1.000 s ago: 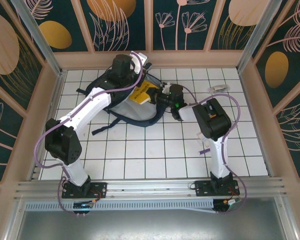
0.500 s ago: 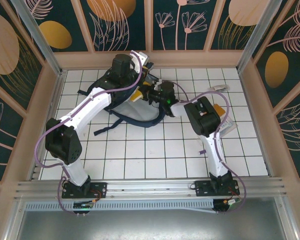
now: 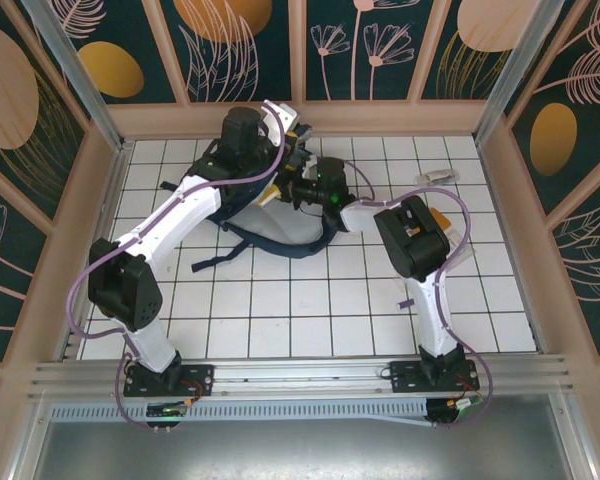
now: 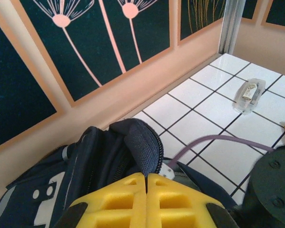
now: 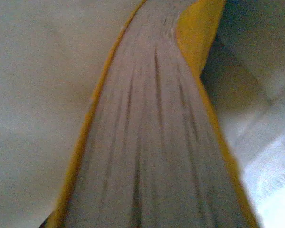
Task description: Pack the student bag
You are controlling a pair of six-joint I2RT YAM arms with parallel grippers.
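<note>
1. Student bag (image 3: 276,226), navy with thin white stripes and pale buckle patches, is lying on the white-tiled table (image 3: 280,320). It is sitting toward the far side, left of centre and close to the back wall, with its dark straps spilling toward the near edge.
2. Over it the left arm (image 3: 180,215) is arching, and its yellow left fingers (image 4: 118,202) are pressing flat together with no gap between them. They are sitting right at the bag's raised, zip-edged flap (image 4: 141,145). Whether any cloth is caught between them, I cannot tell from the wrist view.
3. From the right, the right arm (image 3: 420,240) is angling in, and the right fingers (image 3: 296,190) are gripping a yellow-covered book (image 5: 152,133) at the bag's open top. Seen from the wrist, its blurred page edges are running straight away from the camera.
4. A small clear packet (image 4: 249,94) is sitting on the tiles well apart from the bag, toward the far right corner.
5. A purple cable (image 4: 213,141) is curving across the tiles just beyond the bag.
</note>
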